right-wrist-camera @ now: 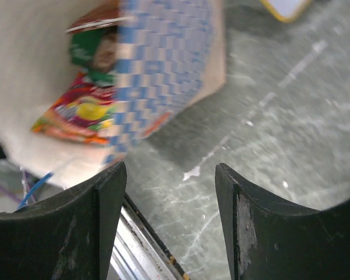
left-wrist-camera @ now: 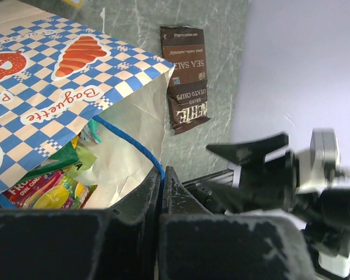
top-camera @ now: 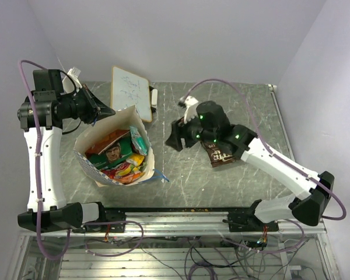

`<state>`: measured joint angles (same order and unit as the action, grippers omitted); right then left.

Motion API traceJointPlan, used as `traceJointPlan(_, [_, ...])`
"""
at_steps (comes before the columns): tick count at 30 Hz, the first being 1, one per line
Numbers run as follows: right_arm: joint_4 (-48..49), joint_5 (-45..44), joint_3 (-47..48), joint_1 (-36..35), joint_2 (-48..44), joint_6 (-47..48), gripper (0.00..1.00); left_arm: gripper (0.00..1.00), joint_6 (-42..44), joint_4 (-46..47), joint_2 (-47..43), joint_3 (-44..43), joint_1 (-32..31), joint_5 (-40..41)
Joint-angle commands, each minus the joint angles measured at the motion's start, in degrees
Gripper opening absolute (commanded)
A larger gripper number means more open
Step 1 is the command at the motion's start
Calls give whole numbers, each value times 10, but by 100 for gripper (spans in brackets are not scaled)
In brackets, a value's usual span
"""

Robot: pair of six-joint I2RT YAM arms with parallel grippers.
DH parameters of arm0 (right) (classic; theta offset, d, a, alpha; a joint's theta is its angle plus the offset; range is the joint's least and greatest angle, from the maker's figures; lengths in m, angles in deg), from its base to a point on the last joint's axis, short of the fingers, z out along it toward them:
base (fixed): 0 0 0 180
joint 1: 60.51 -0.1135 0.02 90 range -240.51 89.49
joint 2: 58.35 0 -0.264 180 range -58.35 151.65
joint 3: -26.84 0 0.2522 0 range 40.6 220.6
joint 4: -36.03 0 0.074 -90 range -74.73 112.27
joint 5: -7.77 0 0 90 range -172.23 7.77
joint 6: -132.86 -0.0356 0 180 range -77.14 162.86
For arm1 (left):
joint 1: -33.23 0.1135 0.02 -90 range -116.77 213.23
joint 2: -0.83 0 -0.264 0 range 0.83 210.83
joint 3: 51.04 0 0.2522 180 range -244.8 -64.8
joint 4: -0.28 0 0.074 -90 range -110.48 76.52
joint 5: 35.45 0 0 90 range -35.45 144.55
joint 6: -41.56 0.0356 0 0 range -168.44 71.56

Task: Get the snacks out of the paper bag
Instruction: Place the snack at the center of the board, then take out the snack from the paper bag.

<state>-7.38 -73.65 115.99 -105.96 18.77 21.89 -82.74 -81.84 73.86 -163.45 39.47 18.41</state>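
Left of table centre: paper bag point(top-camera: 99, 172), standing with its mouth open upward and its checkered side outward.
Inside bag: snacks lie loosely together, including a green packet point(top-camera: 114, 153), a teal-orange packet point(top-camera: 139, 140) and a yellow packet point(top-camera: 135, 162).
Out of bag: brown packet point(top-camera: 219, 153) lies flat on the table point(top-camera: 186, 181), right of the bag and partly under the right arm.
Left gripper point(top-camera: 105, 111): fingers pressed together, pinching the bag's blue cord handle point(left-wrist-camera: 128, 140).
Right gripper point(right-wrist-camera: 169, 175): jaws stand apart with nothing between them, over bare table between bag and brown packet.
Far side: white board point(top-camera: 131, 92), just behind the bag.
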Motion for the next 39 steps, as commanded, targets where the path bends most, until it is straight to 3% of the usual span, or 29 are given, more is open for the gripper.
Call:
traceJointPlan(1, [83,6,18,-90,-12,154,62,7,-26,33,-7,-20,4,-35])
traceJointPlan(4, [107,66,42,-122,9,285,59,7,-27,32,-13,-16,4,-40])
traceJointPlan(7, [116,132,54,-153,33,483,58,7,-23,25,-22,-11,4,-35])
traceJointPlan(10, [148,161,46,-171,54,674,65,7,-27,26,-29,-7,4,-36])
traceJointPlan(16, [198,148,97,-171,156,818,69,7,-26,19,-33,-31,4,-34])
traceJointPlan(26, [200,112,179,-172,314,912,62,7,-30,15,-42,-63,4,-40])
traceJointPlan(39, [256,71,210,-175,421,921,56,7,-15,-9,-33,-74,4,-26])
